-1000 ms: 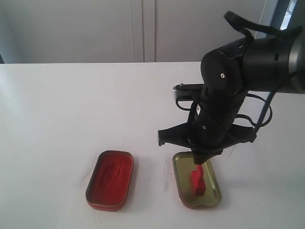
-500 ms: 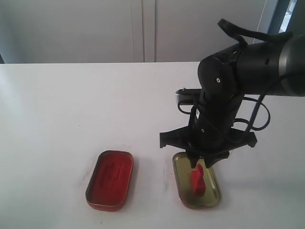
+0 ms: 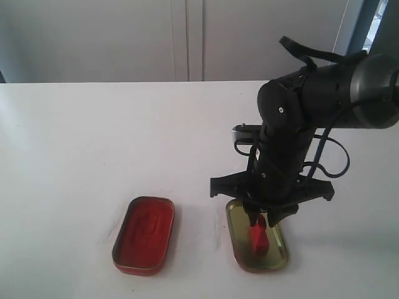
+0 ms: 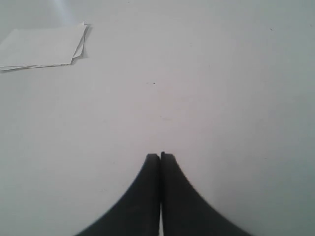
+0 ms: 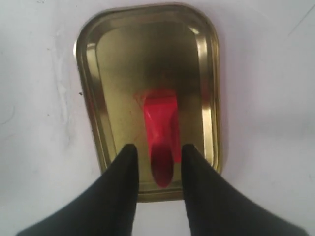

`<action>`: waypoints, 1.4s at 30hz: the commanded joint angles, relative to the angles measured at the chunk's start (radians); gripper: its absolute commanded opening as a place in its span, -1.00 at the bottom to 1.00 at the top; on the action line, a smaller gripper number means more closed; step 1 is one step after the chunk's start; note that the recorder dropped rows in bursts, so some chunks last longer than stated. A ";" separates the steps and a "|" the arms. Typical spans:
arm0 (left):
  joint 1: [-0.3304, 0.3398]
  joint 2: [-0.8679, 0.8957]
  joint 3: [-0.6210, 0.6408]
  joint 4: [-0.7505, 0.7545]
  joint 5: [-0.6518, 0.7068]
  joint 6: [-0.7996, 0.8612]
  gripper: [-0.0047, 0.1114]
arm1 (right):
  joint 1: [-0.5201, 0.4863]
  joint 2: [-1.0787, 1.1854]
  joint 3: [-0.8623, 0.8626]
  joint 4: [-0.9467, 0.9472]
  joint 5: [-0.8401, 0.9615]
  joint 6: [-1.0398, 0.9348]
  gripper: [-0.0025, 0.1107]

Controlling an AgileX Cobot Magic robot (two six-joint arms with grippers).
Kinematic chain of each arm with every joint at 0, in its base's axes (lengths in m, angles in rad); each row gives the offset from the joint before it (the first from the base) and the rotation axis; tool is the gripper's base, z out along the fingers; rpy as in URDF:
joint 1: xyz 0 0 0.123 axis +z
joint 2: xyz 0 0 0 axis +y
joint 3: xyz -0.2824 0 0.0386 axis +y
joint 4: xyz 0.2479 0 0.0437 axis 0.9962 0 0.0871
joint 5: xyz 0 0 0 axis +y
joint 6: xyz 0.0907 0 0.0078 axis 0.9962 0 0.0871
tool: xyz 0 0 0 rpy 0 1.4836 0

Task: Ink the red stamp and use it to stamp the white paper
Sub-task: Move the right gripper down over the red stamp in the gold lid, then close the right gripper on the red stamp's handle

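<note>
The red stamp (image 5: 161, 132) looks glossy plastic, the gold lid (image 5: 128, 59) shiny metal.

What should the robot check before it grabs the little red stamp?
1. Is the right end effector open: ok.
2. Is the red stamp between its fingers: ok.
3. Is the red stamp inside the gold lid: ok.
4. Is the ink tin uncovered: ok.
5. Is the white paper flat on the table: ok.
6. Are the fingers low enough to pinch: cannot tell.

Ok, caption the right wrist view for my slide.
Right arm's open fingers straddle the red stamp lying in the gold tin lid, not yet gripping.
</note>
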 commanded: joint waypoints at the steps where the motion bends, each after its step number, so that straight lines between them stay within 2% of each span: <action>1: -0.007 -0.004 0.007 -0.002 0.010 0.000 -0.92 | -0.007 0.023 -0.004 0.000 -0.006 -0.012 -0.43; 38: -0.007 -0.004 0.007 -0.002 0.010 0.000 -0.92 | -0.005 0.089 -0.004 0.032 -0.028 -0.029 -0.44; 42: -0.007 -0.004 0.007 -0.002 0.010 0.000 -0.92 | -0.005 0.089 -0.004 0.032 -0.014 -0.037 -0.72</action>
